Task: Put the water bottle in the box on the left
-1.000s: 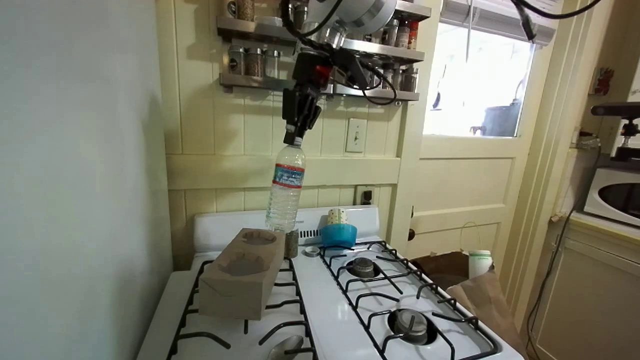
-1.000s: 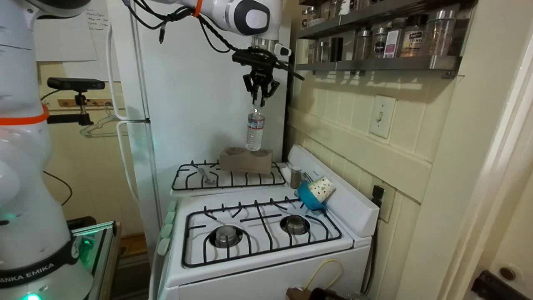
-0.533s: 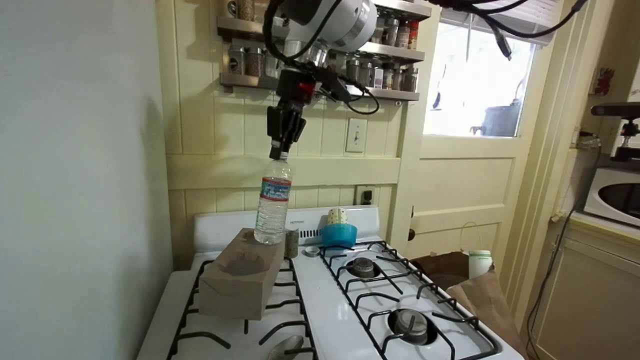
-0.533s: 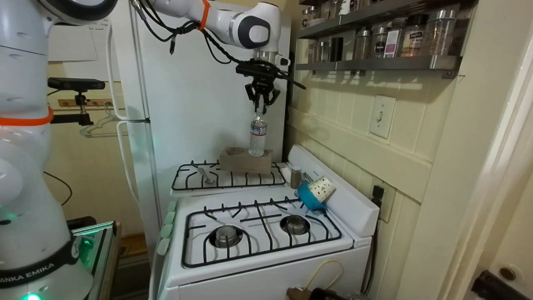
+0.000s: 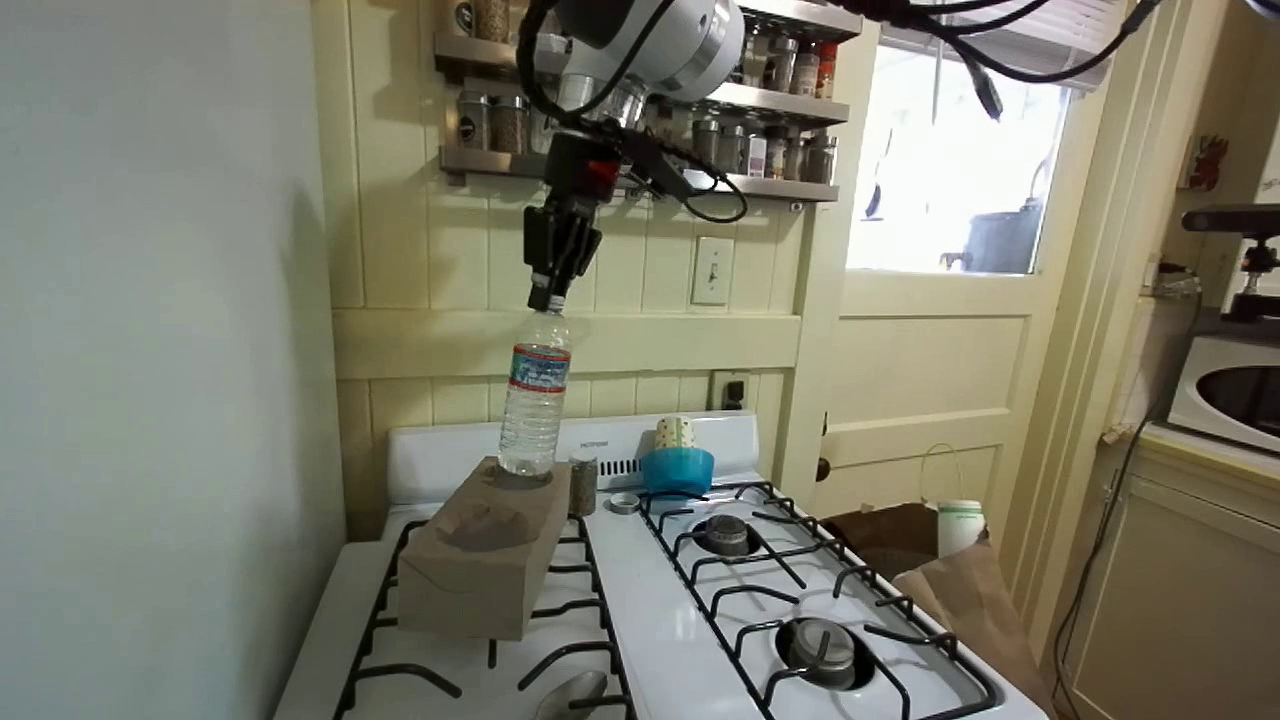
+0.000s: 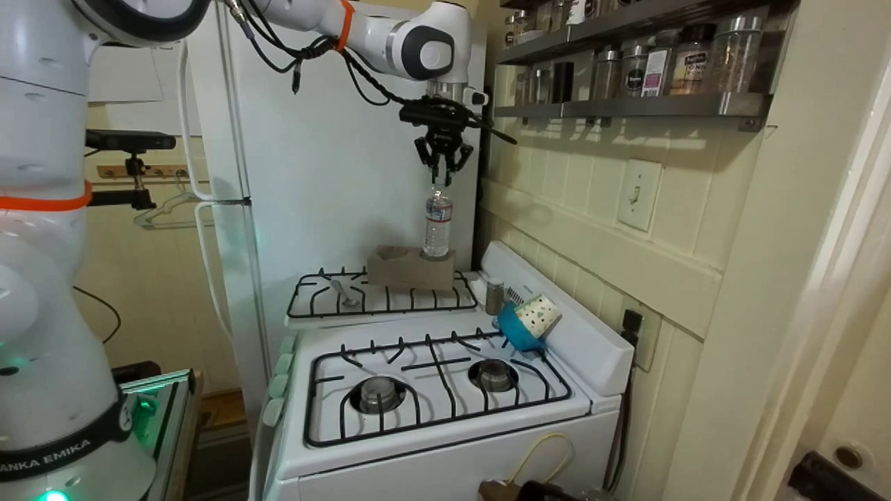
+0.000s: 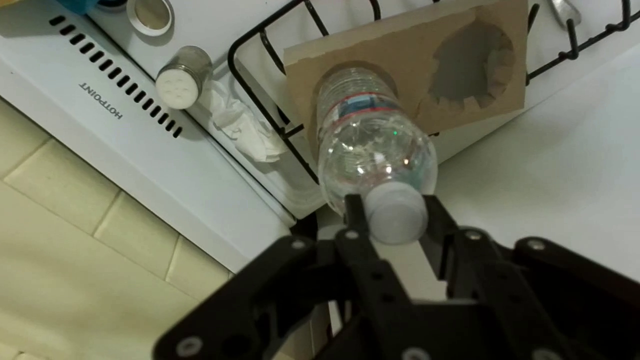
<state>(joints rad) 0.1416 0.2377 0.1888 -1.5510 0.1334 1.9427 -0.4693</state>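
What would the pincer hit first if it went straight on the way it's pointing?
Pointing downward, the pincer grips the water bottle, whose base would probably meet the cardboard box first, at a round hole in its top. Whether it touches now is unclear.

Found water bottle (image 5: 536, 400) in clear ribbed plastic, white-capped, with blue label edged in red. Held at the cap end, base down, slightly tilted. Hangs over the stove (image 5: 650, 580), at the rear hole of the box (image 5: 475, 590); cannot confirm contact. Found box in tan cardboard, rectangular, with two rounded holes in top. Rests on the stove.
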